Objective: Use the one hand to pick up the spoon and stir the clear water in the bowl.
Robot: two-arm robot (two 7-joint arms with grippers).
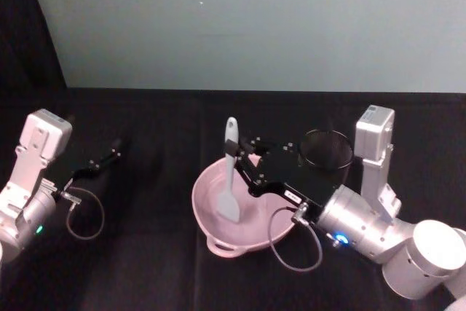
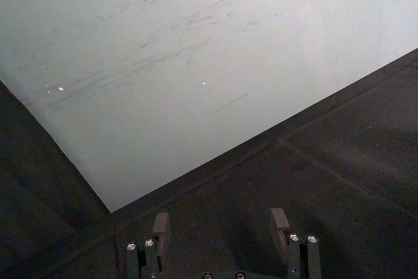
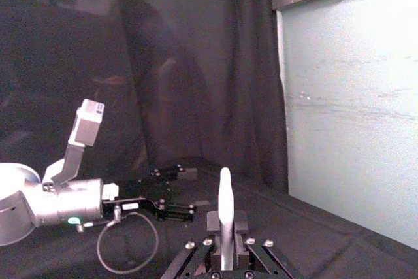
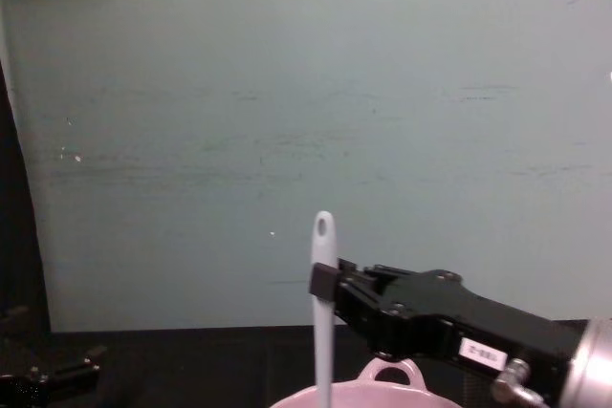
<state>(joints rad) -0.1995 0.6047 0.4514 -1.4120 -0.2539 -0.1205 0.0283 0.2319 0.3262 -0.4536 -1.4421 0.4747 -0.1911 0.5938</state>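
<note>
Black cloth covers the table (image 1: pixel 145 267), with a pale green wall behind it. Well to the left of the bowl (image 1: pixel 198 202), the left gripper (image 1: pixel 102 162) lies idle near the cloth, its fingers (image 2: pixel 160 227) spread with nothing between them.

The bowl is pale pink and round, with a small loop handle on its near rim. The water in it is so clear it barely shows. The spoon (image 1: pixel 231 172) stands nearly upright inside the bowl. It is a long, slim white utensil with a flat paddle blade down in the bowl and an oval hole at the top of its handle.

From the bowl's right, the right gripper (image 1: pixel 244 158) reaches over the rim and is clamped on the upper handle, just under the hole.

The spoon looks light and stiff but smooth. It would probably twist between such narrow fingers, so a firm grip on the flat of the handle seems best. The bowl also seems light, and a push from the blade against its wall could make it slide.

Just behind the bowl's right edge sits a black wire-mesh cup (image 1: pixel 328 149).
</note>
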